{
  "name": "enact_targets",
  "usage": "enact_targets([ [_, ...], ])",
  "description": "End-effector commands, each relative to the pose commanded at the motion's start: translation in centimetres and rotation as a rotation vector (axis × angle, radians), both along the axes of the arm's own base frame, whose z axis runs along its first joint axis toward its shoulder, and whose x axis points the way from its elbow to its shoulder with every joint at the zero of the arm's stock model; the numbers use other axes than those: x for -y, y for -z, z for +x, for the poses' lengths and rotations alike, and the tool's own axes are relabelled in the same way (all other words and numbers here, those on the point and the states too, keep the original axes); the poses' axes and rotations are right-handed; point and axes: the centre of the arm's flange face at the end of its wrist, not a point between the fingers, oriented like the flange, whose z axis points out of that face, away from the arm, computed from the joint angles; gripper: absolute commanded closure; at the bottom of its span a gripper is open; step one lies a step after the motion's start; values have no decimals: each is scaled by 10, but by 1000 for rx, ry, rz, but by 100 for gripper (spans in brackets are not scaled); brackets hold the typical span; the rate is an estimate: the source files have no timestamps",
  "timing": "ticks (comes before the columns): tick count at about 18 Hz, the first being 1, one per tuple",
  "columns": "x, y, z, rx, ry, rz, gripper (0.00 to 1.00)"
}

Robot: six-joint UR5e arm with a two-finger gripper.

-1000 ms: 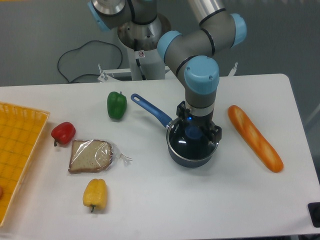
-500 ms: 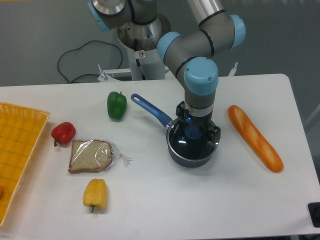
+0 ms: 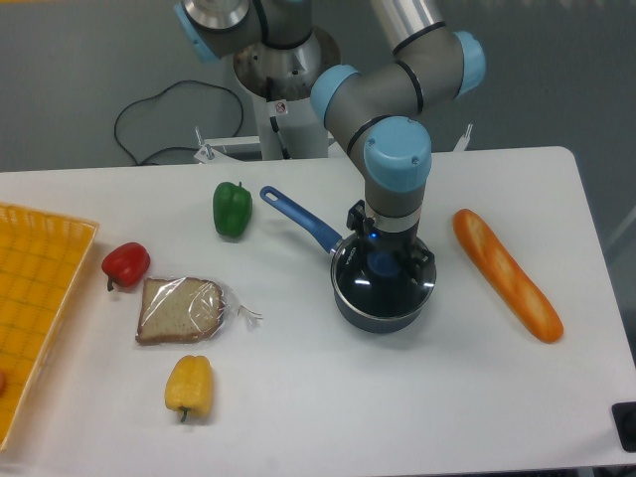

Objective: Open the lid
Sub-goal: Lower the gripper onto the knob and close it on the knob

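The round glass lid (image 3: 373,281) with its blue centre knob (image 3: 383,264) lies on the dark blue saucepan (image 3: 378,316), right of the table's middle. The pan's blue handle (image 3: 298,219) points back-left. My gripper (image 3: 386,260) points straight down over the lid's centre, with its fingers on either side of the knob. It is wide open, though the wrist hides part of the fingers. The lid still rests on the pan's rim.
A baguette (image 3: 507,274) lies right of the pan. A green pepper (image 3: 232,208), a red pepper (image 3: 126,263), a wrapped bread slice (image 3: 180,310) and a yellow pepper (image 3: 189,386) lie to the left. A yellow basket (image 3: 30,298) sits at the left edge.
The arm's wrist and gripper have shifted a few pixels up and to the left. The lid and pan look unmoved.
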Motion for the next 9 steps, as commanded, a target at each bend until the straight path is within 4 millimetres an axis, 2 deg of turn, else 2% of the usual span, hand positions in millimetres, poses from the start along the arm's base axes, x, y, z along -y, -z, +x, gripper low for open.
enact_targets([
  [4,-1,1,1,3,0,-2,1],
  [5,-1,1,1,3,0,-2,8],
  [8,-1,1,1,4,-3,-2,22],
  [9,-1,1,1,4,0,-2,22],
])
